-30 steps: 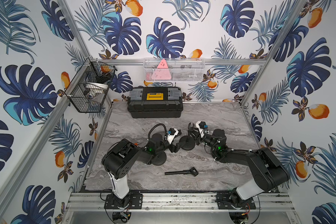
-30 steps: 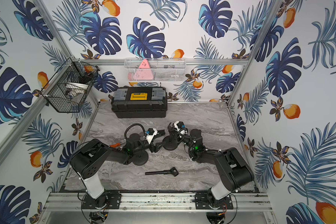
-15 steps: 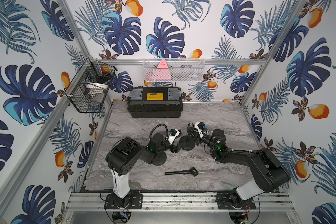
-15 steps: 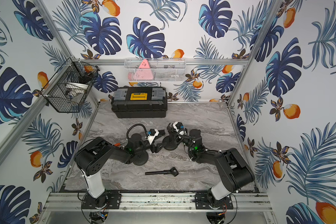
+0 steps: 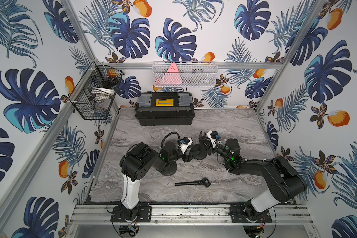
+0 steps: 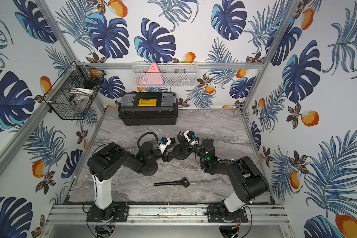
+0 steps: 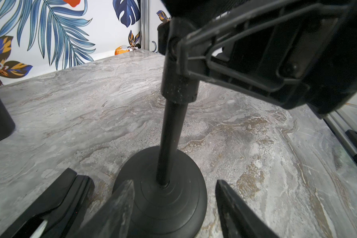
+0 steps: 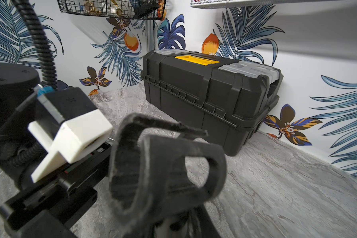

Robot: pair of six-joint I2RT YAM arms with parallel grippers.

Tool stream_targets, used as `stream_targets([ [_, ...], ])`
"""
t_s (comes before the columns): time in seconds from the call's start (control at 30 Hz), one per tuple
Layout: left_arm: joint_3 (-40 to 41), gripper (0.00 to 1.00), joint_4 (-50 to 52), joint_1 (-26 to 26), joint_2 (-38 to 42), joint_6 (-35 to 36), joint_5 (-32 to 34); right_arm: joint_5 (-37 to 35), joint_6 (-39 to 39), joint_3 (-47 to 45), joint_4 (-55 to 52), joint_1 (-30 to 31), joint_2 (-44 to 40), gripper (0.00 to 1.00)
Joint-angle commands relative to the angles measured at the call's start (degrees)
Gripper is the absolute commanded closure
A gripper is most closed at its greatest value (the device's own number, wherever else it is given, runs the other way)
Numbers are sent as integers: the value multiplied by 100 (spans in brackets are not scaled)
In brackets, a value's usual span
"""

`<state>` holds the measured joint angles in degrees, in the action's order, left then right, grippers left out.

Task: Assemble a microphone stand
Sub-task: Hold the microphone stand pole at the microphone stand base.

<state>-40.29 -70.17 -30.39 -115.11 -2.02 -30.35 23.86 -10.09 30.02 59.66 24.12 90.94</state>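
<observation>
A black round base (image 7: 163, 197) stands on the marble table mid-scene, and it shows in both top views (image 5: 198, 153) (image 6: 180, 155). An upright black pole (image 7: 172, 131) sits in its centre hole. My right gripper (image 5: 203, 142) is shut on the pole's upper part, just under the black U-shaped mic clip (image 8: 165, 164) (image 5: 202, 135). My left gripper (image 7: 174, 181) is low at the base and open. One of its fingers (image 7: 120, 202) overlaps the base's rim, and the other finger (image 7: 229, 204) stands clear of it.
A loose black rod with a clip end (image 5: 193, 183) lies toward the table's front. A second black disc (image 5: 169, 169) sits under the left arm. A black toolbox (image 5: 164, 109) stands at the back wall, with wire baskets (image 5: 95, 96) (image 5: 183, 75) mounted above.
My left gripper has edged closer to the base and its jaws have narrowed somewhat. The right gripper has kept still, holding the pole.
</observation>
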Motion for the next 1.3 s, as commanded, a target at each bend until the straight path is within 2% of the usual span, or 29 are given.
stream_targets([
  [0.0, -102, 36, -874, 5, -189, -172, -77, 14, 6, -31, -507, 9, -28, 96],
  [0.2, -427, 38, -892, 3, -496, -228, -32, 65, 50, -49, -469, 8, -24, 95],
  [0.5, -775, 47, -928, -46, -842, -312, -260, 163, 89, -8, -438, 6, 34, 95],
  [0.7, -1016, 50, -587, -142, -886, -172, -185, 198, 136, -23, -400, 5, 21, 95],
  [1.07, -1156, 71, -465, -151, -937, -211, -129, 172, 139, -31, -400, 5, 21, 93],
  [1.17, -1165, 77, -438, -152, -938, -211, -103, 150, 146, -31, -412, 5, 8, 85],
  [1.23, -1177, 81, -398, -151, -938, -203, -116, 96, 171, -46, -396, 5, -6, 69],
  [1.27, -1186, 82, -375, -151, -926, -186, -129, 68, 193, -49, -393, 5, -14, 57],
])
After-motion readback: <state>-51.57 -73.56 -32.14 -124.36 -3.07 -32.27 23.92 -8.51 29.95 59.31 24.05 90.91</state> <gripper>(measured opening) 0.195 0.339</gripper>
